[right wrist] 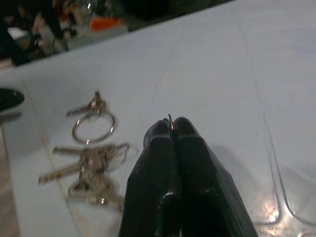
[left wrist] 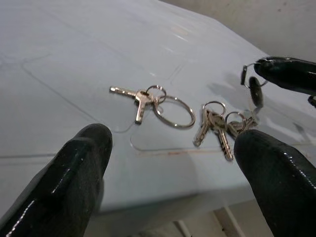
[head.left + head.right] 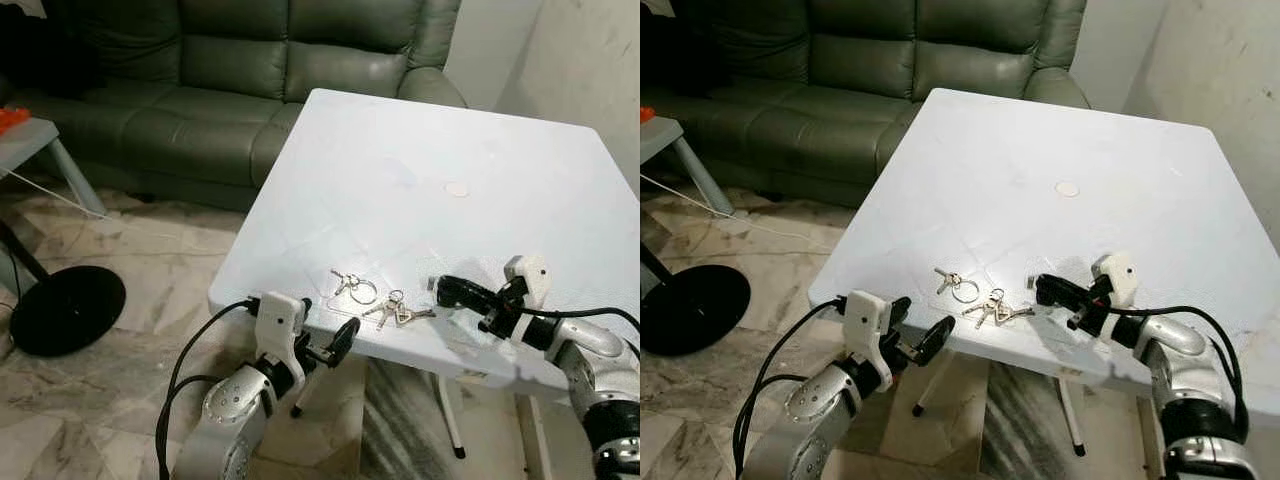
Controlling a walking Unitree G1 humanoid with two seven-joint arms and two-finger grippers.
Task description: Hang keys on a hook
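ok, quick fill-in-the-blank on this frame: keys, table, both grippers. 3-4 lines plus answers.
1. Two bunches of keys lie on the white ____, near the edge closest to the robot.
2. The right gripper has its fingers ____, pinching a small metal ring at the tips.
3. The left gripper is ____, held just off the table's near edge.
4. Behind the table stands a green ____.

Answers: table; shut; open; sofa
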